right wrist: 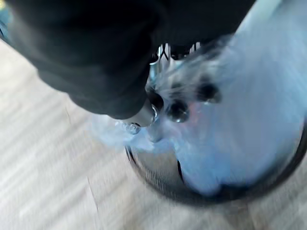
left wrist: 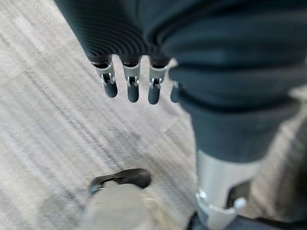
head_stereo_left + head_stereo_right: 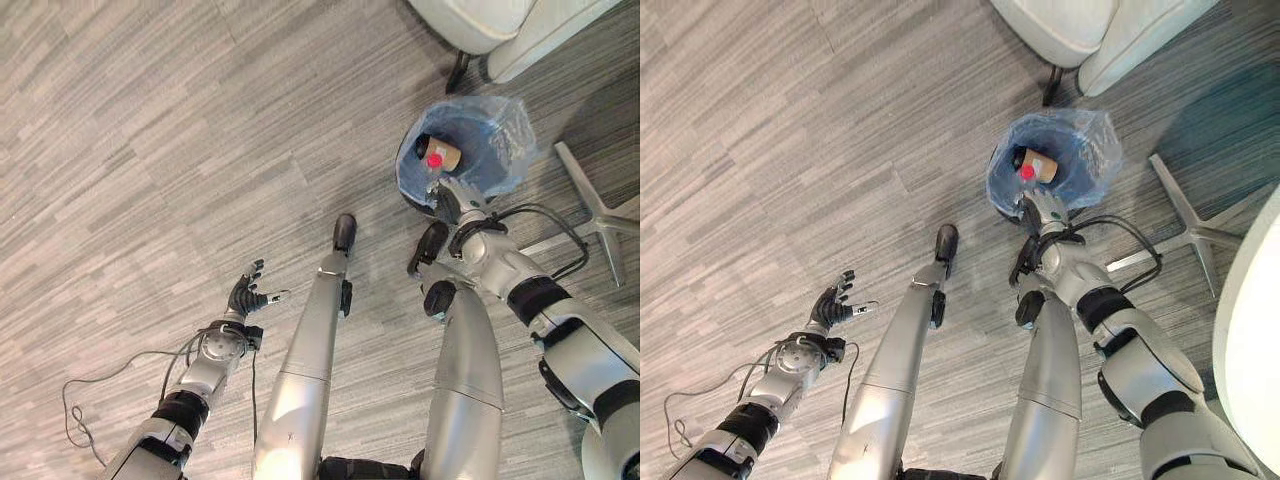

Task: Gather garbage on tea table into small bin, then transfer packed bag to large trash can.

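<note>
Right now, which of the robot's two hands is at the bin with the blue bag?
The right hand, reaching onto the near rim of the small bin lined with the blue bag; the left hand hangs over bare floor.

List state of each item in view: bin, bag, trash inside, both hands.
small bin: upright on the floor, lined, open top.
blue bag: in the bin, mouth open, untied.
brown container and clear bottle with red cap: inside the bag.
right robot hand: at the bin's near rim, fingers in the bag plastic, grip unclear.
left robot hand: over the bare floor, fingers spread, empty.
</note>
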### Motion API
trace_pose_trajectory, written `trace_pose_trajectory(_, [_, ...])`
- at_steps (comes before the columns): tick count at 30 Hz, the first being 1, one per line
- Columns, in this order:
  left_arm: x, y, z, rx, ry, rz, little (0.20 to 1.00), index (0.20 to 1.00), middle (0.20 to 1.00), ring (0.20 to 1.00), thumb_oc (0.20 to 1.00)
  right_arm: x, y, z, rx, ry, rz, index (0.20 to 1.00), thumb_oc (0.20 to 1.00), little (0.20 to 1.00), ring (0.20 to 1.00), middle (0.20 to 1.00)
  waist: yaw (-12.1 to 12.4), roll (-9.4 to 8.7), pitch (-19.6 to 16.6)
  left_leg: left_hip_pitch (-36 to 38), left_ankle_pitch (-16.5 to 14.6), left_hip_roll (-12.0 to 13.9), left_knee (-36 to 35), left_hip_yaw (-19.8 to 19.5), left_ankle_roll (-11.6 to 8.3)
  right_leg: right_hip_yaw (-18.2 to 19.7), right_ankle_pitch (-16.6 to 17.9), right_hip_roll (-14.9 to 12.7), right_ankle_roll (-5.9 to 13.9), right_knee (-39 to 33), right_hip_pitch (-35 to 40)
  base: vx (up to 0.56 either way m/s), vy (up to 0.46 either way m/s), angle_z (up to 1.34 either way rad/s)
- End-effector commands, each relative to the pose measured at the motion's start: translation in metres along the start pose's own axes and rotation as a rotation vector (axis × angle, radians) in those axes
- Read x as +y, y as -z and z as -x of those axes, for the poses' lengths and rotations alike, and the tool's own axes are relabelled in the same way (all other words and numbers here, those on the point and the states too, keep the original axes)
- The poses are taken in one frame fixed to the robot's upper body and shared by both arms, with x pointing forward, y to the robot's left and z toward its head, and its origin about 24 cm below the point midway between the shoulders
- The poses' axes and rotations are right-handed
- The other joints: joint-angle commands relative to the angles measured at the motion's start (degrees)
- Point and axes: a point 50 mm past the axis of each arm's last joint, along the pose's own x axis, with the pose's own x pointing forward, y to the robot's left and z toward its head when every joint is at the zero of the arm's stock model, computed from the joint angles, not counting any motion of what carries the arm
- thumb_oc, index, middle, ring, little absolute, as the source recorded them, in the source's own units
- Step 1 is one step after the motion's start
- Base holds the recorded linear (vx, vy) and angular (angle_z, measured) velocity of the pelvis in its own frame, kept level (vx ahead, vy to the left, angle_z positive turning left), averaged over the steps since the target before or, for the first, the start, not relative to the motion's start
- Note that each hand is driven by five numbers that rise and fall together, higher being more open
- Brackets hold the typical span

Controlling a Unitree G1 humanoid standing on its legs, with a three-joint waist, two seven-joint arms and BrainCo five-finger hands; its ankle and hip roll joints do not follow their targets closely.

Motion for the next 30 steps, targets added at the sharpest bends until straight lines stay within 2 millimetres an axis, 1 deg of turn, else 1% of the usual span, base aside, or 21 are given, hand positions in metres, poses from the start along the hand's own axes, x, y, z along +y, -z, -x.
trace_pose_trajectory(1, [0.006,0.020,0.012,0.062,-0.016,0.000,1.000,1.000,1.000,1.000,1.000,0.016,-0.001,0.012,0.001,-0.010,-0.148,0.200,0.200,0.200,0.200,0.200,0.11,0.36,-2.86,3.73,-5.33,0.71,-1.74,0.95,-1.32,2.68,-3.93,0.74,5.84,-4.54,4.74,-0.04,0.005,-0.04])
trace_pose_trajectory(2, [0.006,0.020,0.012,0.063,-0.015,-0.001,1.000,1.000,1.000,1.000,1.000,0.016,0.000,0.012,0.002,-0.011,-0.149,0.200,0.200,0.200,0.200,0.200,0.14,0.39,-2.85,3.93,-5.27,0.73,-1.91,0.91,-1.32,2.62,-3.87,0.77,5.84,-4.71,4.96,-0.04,0.027,-0.02])
trace_pose_trajectory(3, [0.007,0.022,0.013,0.069,-0.017,0.001,1.000,1.000,1.000,1.000,1.000,0.016,-0.002,0.015,-0.003,0.002,-0.211,0.200,0.200,0.200,0.200,0.200,-0.10,-0.03,-2.86,6.85,-5.06,0.85,-3.69,1.01,-1.38,2.17,-3.17,0.74,6.20,-6.54,7.87,-0.02,0.043,0.03])
trace_pose_trajectory(4, [0.007,0.025,0.014,0.082,-0.019,0.010,1.000,1.000,1.000,1.000,1.000,0.018,-0.007,0.022,-0.016,0.012,-0.320,0.200,0.200,0.200,0.200,0.200,-0.46,-0.71,-2.89,12.27,-4.80,1.01,-6.76,1.28,-1.38,1.75,-1.78,0.77,6.84,-9.88,12.94,-0.02,0.068,-0.02])
trace_pose_trajectory(5, [0.008,0.027,0.015,0.090,-0.022,0.008,1.000,1.000,1.000,1.000,1.000,0.024,-0.009,0.027,-0.018,-0.002,-0.377,0.200,0.200,0.200,0.200,0.200,-0.63,-1.04,-2.90,15.75,-4.63,1.17,-8.70,1.37,-1.35,1.38,-1.02,0.77,7.13,-12.03,16.31,0.01,0.072,-0.04])
trace_pose_trajectory(7, [0.007,0.038,0.019,0.137,-0.019,0.008,1.000,1.000,1.000,1.000,1.000,0.041,-0.016,0.042,-0.001,-0.038,-0.586,0.200,0.200,0.200,0.200,0.200,-1.06,-2.08,-3.47,23.49,-4.29,1.50,-12.65,1.99,-1.31,0.58,0.06,1.01,7.63,-16.46,24.08,0.06,0.048,-0.23])
trace_pose_trajectory(9, [0.006,0.044,0.023,0.162,-0.017,0.016,1.000,1.000,1.000,1.000,1.000,0.051,-0.019,0.051,0.016,-0.059,-0.709,0.200,0.200,0.200,0.200,0.200,-1.35,-2.52,-4.34,26.98,-4.12,1.67,-14.54,2.15,-1.25,0.01,0.79,1.07,7.99,-18.54,27.50,0.04,0.052,-0.22])
trace_pose_trajectory(10, [0.006,0.047,0.025,0.176,-0.015,0.019,1.000,1.000,1.000,1.000,1.000,0.056,-0.023,0.056,0.020,-0.070,-0.773,0.200,0.200,0.200,0.200,0.200,-1.67,-2.85,-4.90,27.70,-2.52,1.36,-15.39,2.42,-0.92,-0.38,2.76,0.88,7.71,-20.07,28.48,0.01,0.065,-0.04])
trace_pose_trajectory(12, [0.005,0.055,0.031,0.204,-0.012,0.026,1.000,1.000,1.000,1.000,1.000,0.063,-0.025,0.066,0.030,-0.085,-0.865,0.200,0.200,0.200,0.200,0.200,-1.89,-3.17,-6.53,31.14,-2.36,1.52,-17.54,2.73,-0.99,-0.63,3.30,1.15,8.03,-22.23,31.72,0.08,0.041,0.03])
trace_pose_trajectory(13, [0.003,0.060,0.035,0.220,-0.007,0.032,1.000,1.000,1.000,1.000,1.000,0.066,-0.027,0.070,0.027,-0.099,-0.905,0.200,0.200,0.200,0.200,0.200,-2.08,-3.41,-7.57,32.87,-2.27,1.63,-18.80,2.80,-1.06,-0.64,3.48,1.35,8.17,-23.46,33.49,0.09,0.021,-0.02])
trace_pose_trajectory(14, [0.003,0.060,0.035,0.220,-0.007,0.031,1.000,1.000,1.000,1.000,1.000,0.066,-0.027,0.071,0.027,-0.100,-0.905,0.200,0.200,0.200,0.200,0.200,-2.08,-3.40,-7.50,33.03,-2.24,1.64,-18.90,2.79,-1.06,-0.67,3.51,1.37,8.17,-23.55,33.65,0.14,0.033,-0.06])
trace_pose_trajectory(15, [0.003,0.069,0.044,0.252,-0.013,0.047,1.000,1.000,1.000,1.000,1.000,0.070,-0.028,0.081,0.025,-0.121,-0.975,0.200,0.200,0.200,0.200,0.200,-2.33,-3.79,-9.82,36.37,-2.06,2.19,-21.10,3.18,-1.24,-0.80,3.91,1.76,8.49,-25.58,36.86,0.09,0.020,-0.12])
trace_pose_trajectory(16, [0.003,0.069,0.045,0.252,-0.013,0.047,1.000,1.000,1.000,1.000,1.000,0.070,-0.028,0.081,0.026,-0.121,-0.975,0.200,0.200,0.200,0.200,0.200,-2.33,-3.78,-9.78,36.50,-2.04,2.20,-21.17,3.18,-1.24,-0.81,3.94,1.78,8.49,-25.66,36.99,0.17,0.020,-0.12])
trace_pose_trajectory(17, [0.006,0.076,0.053,0.274,-0.017,0.052,1.000,1.000,1.000,1.000,1.000,0.069,-0.028,0.089,0.015,-0.135,-1.015,0.200,0.200,0.200,0.200,0.200,-2.69,-4.38,-11.82,39.33,-2.11,2.70,-22.81,3.71,-1.26,-1.04,4.07,2.15,8.81,-27.27,39.70,0.13,0.013,-0.17])
trace_pose_trajectory(19, [0.008,0.081,0.061,0.289,-0.020,0.055,1.000,1.000,1.000,1.000,1.000,0.071,-0.029,0.097,0.009,-0.155,-1.083,0.200,0.200,0.200,0.200,0.200,-2.95,-4.90,-13.77,41.94,-2.21,2.96,-24.16,4.33,-1.24,-0.98,4.27,2.62,9.18,-29.01,42.34,0.14,0.021,-0.16])
trace_pose_trajectory(21, [0.011,0.087,0.069,0.308,-0.022,0.057,1.000,1.000,1.000,1.000,1.000,0.076,-0.032,0.106,0.018,-0.184,-1.202,0.200,0.200,0.200,0.200,0.200,-3.06,-5.34,-15.58,44.62,-2.49,3.18,-25.40,4.93,-1.04,-0.39,4.58,3.25,9.50,-30.39,44.46,0.09,0.033,-0.14])
trace_pose_trajectory(23, [0.013,0.091,0.075,0.323,-0.025,0.066,1.000,1.000,1.000,1.000,1.000,0.080,-0.036,0.110,0.022,-0.224,-1.272,0.200,0.200,0.200,0.200,0.200,-3.16,-5.71,-17.44,46.75,-2.52,3.16,-26.60,5.55,-0.86,-0.12,5.03,3.73,9.77,-31.72,46.26,0.07,0.040,-0.20])
trace_pose_trajectory(24, [0.013,0.091,0.076,0.324,-0.025,0.066,1.000,1.000,1.000,1.000,1.000,0.081,-0.036,0.111,0.022,-0.224,-1.273,0.200,0.200,0.200,0.200,0.200,-3.11,-5.71,-17.37,46.95,-2.49,3.18,-26.72,5.60,-0.86,-0.08,5.06,3.76,9.78,-31.80,46.42,0.05,0.034,-0.35])
trace_pose_trajectory(26, [0.014,0.096,0.084,0.341,-0.026,0.080,1.000,1.000,1.000,1.000,1.000,0.082,-0.042,0.117,0.003,-0.280,-1.343,0.200,0.200,0.200,0.200,0.200,-3.01,-6.13,-19.62,50.30,-2.86,3.07,-28.58,6.59,-0.56,0.95,5.55,4.40,10.20,-33.72,48.83,0.10,0.075,-0.23])
trace_pose_trajectory(27, [0.013,0.098,0.089,0.344,-0.021,0.083,1.000,1.000,1.000,1.000,1.000,0.081,-0.049,0.120,-0.031,-0.301,-1.377,0.200,0.200,0.200,0.200,0.200,-2.85,-6.39,-20.91,51.88,-3.09,2.98,-29.48,7.09,-0.41,1.34,5.79,4.58,10.53,-34.43,49.83,0.11,0.095,-0.17])
trace_pose_trajectory(30, [0.014,0.095,0.092,0.329,-0.009,0.083,1.000,1.000,1.000,1.000,1.000,0.074,-0.056,0.120,-0.091,-0.320,-1.387,0.200,0.200,0.200,0.200,0.200,-2.59,-6.60,-21.67,53.65,-3.42,2.97,-30.15,7.66,-0.04,2.40,6.43,4.74,10.94,-34.50,50.42,0.02,0.056,-0.39])
